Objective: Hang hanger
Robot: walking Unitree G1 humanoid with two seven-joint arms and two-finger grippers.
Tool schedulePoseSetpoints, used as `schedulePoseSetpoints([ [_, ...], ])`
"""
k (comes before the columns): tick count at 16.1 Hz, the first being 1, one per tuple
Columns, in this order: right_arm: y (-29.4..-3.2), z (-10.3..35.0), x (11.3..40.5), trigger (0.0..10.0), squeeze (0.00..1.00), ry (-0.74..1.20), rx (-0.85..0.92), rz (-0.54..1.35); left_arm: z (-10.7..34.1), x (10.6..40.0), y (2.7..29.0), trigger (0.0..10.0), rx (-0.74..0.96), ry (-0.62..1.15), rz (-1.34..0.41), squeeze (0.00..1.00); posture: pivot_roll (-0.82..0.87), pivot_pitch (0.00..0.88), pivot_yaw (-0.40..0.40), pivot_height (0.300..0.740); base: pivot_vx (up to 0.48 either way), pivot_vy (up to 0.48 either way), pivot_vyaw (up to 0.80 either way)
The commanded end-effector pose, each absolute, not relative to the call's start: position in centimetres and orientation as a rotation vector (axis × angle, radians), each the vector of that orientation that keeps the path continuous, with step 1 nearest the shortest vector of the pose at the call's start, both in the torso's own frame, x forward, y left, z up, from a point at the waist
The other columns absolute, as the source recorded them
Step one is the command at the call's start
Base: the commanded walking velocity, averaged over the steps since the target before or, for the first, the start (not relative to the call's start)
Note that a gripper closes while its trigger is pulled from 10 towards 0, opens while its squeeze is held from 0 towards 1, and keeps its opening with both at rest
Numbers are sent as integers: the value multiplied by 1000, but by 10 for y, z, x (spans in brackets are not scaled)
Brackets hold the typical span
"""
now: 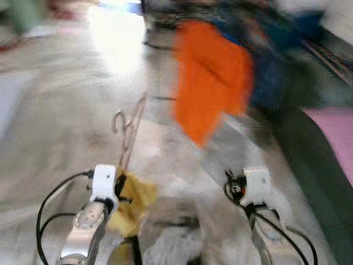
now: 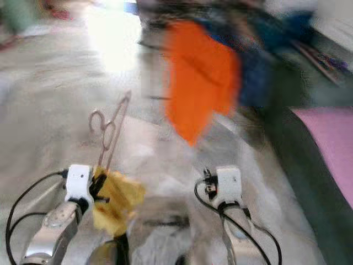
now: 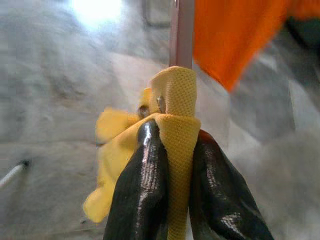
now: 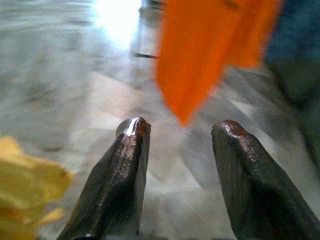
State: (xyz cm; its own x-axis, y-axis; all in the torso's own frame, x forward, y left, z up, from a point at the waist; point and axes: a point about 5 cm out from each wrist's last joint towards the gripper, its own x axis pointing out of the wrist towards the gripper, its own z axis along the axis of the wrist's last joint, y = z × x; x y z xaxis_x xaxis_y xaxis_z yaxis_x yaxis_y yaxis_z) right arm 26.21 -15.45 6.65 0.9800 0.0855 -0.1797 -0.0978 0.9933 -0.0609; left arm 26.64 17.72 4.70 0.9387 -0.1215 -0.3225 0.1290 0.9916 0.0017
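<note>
While the head views blur, my left gripper (image 3: 170, 150) is pinched tight on a yellow cloth (image 3: 172, 115) draped over a plastic hanger (image 1: 128, 132), the fabric squeezed between both black fingers (image 3: 142, 190). The hanger rises straight up from those fingertips, its hook out to the left, over the pale stone floor (image 1: 55, 110). My right gripper (image 4: 180, 135) holds nothing, its fingers spread apart, pointed toward an orange garment (image 1: 212, 77) hanging ahead

Orange cloth (image 1: 212, 77), pink mat (image 1: 335, 132).
</note>
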Motion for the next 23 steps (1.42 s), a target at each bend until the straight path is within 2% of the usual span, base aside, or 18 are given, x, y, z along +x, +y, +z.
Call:
schedulePoseSetpoints([
  [1, -158, 66, 258, 10000, 0, 183, -63, 71, 45, 264, 176, 10000, 25, 345, -140, 0, -108, 178, -33, 740, -251, 0, 0],
  [6, -156, 67, 262, 10000, 0, 175, -68, 68, 54, 268, 173, 10000, -43, 297, -230, 0, -105, 174, -28, 740, -49, 0, 0],
  [9, -155, 68, 263, 10000, 0, 170, -79, 72, 57, 270, 162, 10000, -87, 284, -274, 0, -108, 177, -31, 740, 0, 0, 0],
  [13, -155, 69, 264, 10000, 0, 167, -74, 68, 55, 264, 150, 10000, -130, 300, -354, 0, -113, 180, -31, 740, 0, -319, 800],
  [16, -155, 69, 264, 10000, 0, 169, -68, 67, 54, 264, 150, 10000, -126, 305, -365, 0, -113, 183, -29, 740, 0, -343, 800],
  [23, -154, 67, 263, 10000, 0, 183, -19, 68, 54, 265, 151, 10000, -185, 303, -361, 0, -118, 182, -30, 740, 0, -46, 0],
])
